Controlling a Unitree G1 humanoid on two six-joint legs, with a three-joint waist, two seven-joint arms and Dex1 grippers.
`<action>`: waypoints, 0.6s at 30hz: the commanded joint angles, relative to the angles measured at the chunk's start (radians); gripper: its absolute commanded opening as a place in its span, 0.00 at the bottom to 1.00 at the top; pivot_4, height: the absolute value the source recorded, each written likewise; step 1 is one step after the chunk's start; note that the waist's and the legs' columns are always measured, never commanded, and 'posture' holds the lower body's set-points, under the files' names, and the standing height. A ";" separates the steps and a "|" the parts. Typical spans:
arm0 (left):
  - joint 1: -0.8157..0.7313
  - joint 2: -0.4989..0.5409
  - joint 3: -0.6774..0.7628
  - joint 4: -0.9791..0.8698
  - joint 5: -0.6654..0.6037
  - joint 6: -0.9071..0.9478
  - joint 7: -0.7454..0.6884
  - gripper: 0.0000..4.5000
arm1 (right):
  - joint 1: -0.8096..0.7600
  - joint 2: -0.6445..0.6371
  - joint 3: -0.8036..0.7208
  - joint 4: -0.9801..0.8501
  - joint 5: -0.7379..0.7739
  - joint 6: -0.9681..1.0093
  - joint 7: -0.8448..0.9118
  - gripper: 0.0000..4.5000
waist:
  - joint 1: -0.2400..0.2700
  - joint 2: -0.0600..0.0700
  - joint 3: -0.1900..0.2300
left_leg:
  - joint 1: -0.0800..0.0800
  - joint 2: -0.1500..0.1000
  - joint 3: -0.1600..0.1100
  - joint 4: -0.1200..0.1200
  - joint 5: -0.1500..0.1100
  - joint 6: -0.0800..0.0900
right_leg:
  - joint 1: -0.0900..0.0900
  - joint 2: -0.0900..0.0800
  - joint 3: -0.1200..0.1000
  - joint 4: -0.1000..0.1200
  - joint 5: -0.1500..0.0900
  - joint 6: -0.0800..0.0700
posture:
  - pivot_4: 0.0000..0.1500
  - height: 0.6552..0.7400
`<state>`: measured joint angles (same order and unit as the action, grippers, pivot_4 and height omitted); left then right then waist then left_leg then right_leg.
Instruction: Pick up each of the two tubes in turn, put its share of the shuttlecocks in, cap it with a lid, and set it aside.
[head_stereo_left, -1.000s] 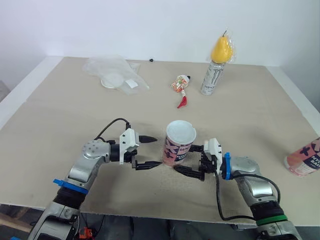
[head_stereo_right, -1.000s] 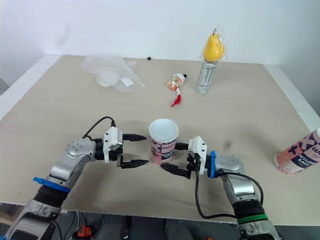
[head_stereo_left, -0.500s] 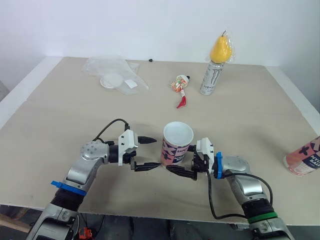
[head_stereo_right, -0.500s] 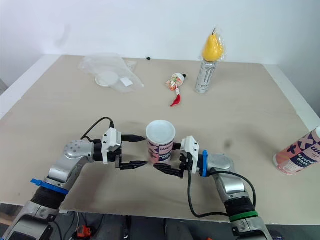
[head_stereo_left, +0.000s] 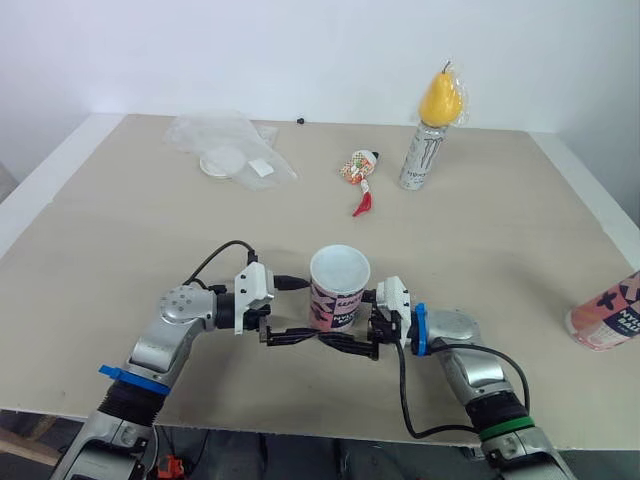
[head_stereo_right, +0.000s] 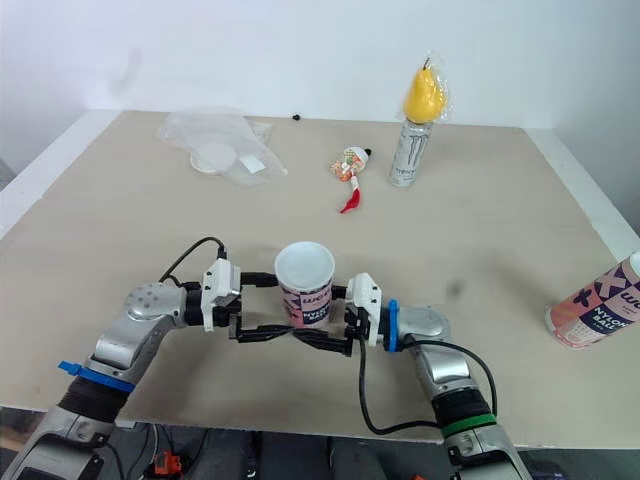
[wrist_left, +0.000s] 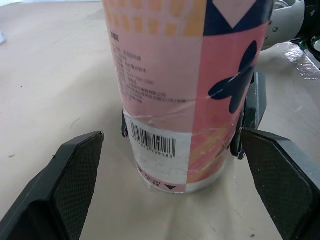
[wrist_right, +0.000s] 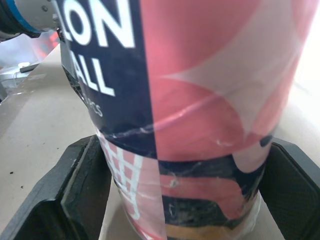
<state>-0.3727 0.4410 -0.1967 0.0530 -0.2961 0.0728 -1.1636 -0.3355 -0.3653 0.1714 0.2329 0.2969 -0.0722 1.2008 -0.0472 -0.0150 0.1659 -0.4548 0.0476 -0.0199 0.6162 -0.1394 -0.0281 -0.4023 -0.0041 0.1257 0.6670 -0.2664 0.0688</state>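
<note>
Shuttlecock tube (head_stereo_left: 338, 292) stands upright and white-lidded at the table's (head_stereo_left: 120, 230) near middle. The right gripper (head_stereo_left: 350, 320) is clamped low on its sides, while the left gripper (head_stereo_left: 310, 310) is spread wide around it, not touching. It looks light, glossy and crushable, so I'd grip gently near the base.

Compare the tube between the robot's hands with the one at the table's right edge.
The middle tube stands upright, white-lidded; the edge tube stands upright too. The left hand and right hand flank the middle tube; the edge tube stands alone. Both are pink-patterned.
</note>
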 joint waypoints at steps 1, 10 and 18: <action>-0.006 0.004 0.020 -0.041 -0.019 -0.012 0.003 1.00 | -0.020 0.017 0.012 0.026 -0.007 -0.029 0.011 0.99 | 0.000 0.000 0.000 | 0.000 0.000 0.000 0.000 0.000 0.000 | 0.000 0.000 0.000 0.000 0.000 0.000 | 1.00 1.00; 0.011 0.015 0.029 -0.065 -0.035 -0.020 -0.007 1.00 | -0.038 0.040 0.016 0.069 -0.006 -0.042 0.012 0.99 | -0.001 0.000 0.000 | 0.002 0.001 0.001 0.000 0.000 0.000 | 0.001 0.000 0.000 0.000 0.001 -0.002 | 1.00 1.00; 0.041 0.031 0.045 -0.081 -0.061 -0.024 -0.008 1.00 | -0.055 0.045 0.014 0.092 -0.005 -0.045 0.025 0.99 | -0.001 0.000 0.000 | 0.004 0.002 0.001 0.000 0.000 0.000 | 0.001 0.001 0.000 0.000 0.002 -0.003 | 1.00 1.00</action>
<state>-0.3305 0.4602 -0.1798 0.0141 -0.3348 0.0601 -1.1669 -0.3847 -0.3256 0.1858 0.3140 0.2896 -0.1151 1.2207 -0.0483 -0.0151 0.1658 -0.4511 0.0497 -0.0184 0.6163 -0.1389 -0.0282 -0.4009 -0.0035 0.1254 0.6675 -0.2644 0.0657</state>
